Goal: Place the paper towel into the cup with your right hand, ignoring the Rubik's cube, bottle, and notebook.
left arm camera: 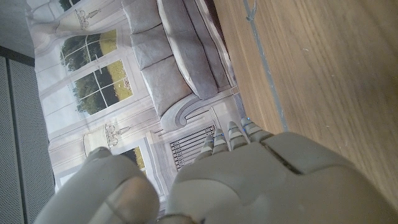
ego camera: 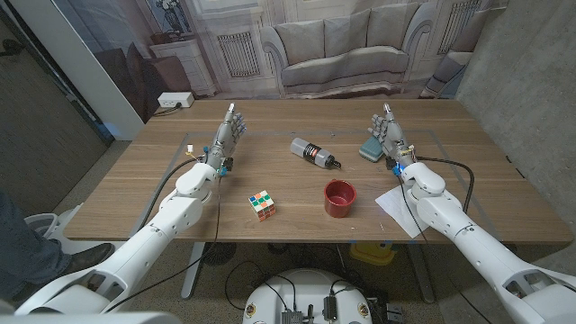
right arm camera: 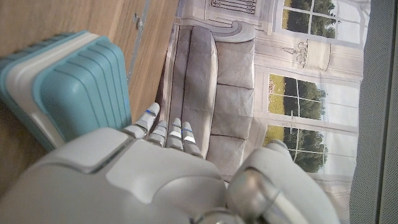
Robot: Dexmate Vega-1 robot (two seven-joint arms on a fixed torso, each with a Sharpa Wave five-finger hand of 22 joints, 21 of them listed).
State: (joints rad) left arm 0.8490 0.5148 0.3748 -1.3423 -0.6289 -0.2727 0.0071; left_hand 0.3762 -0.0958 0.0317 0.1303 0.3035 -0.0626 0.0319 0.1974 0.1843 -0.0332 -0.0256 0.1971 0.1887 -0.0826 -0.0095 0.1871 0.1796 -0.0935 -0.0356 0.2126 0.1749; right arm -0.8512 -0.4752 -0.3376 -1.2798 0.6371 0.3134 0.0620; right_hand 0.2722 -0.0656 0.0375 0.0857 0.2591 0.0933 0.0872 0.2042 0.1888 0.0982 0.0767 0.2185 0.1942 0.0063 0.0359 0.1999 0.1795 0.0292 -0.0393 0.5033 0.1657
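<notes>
Nearest the head camera, both of my arms are reaching in from the bottom corners over the table. Left hand is standing on its edge at the left side, palm upright, fingers extended and slightly apart, holding nothing; the left wrist view is showing its back with fingertips pointing toward the far edge. Right hand is standing likewise at the right side, fingers extended and slightly apart, gripping nothing. It is sitting just beside the teal notebook, which the right wrist view is showing as a ribbed teal and white block close by my fingers. Paper towel is lying flat at the right near edge, partly under my right forearm, well behind my right hand and untouched. Red cup is standing upright near the middle, left of the towel and apart from it. Rubik's cube is sitting left of the cup. Bottle is lying on its side beyond the cup, cap pointing toward the notebook.
</notes>
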